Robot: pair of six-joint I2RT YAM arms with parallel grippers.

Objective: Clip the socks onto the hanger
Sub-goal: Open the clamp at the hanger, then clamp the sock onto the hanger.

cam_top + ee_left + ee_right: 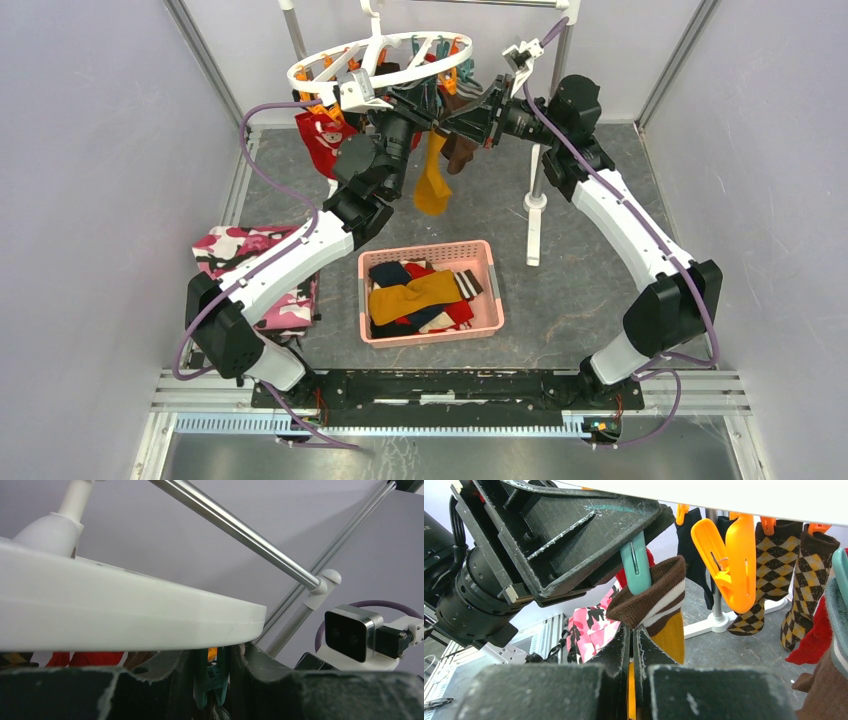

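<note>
The white round hanger point(380, 58) hangs at the back and crosses the middle left of the left wrist view point(125, 615). My left gripper point(212, 655) is shut on a teal clip point(214, 680) just under the ring; the clip also shows in the right wrist view point(636, 565). My right gripper point(633, 630) is shut on a mustard sock with a brown striped cuff point(656, 597) and holds the cuff up against that clip's lower end. The sock hangs down in the top view point(432, 180). Argyle socks point(769, 565), a dark sock point(694, 545) and a red sock point(322, 135) hang clipped.
A pink basket point(365, 305) with several more socks sits mid-table. The pink camouflage cloth point(250, 260) lies at the left. The metal rack's pole point(540, 170) and foot stand behind the right arm. An orange clip point(729, 565) dangles beside the teal one.
</note>
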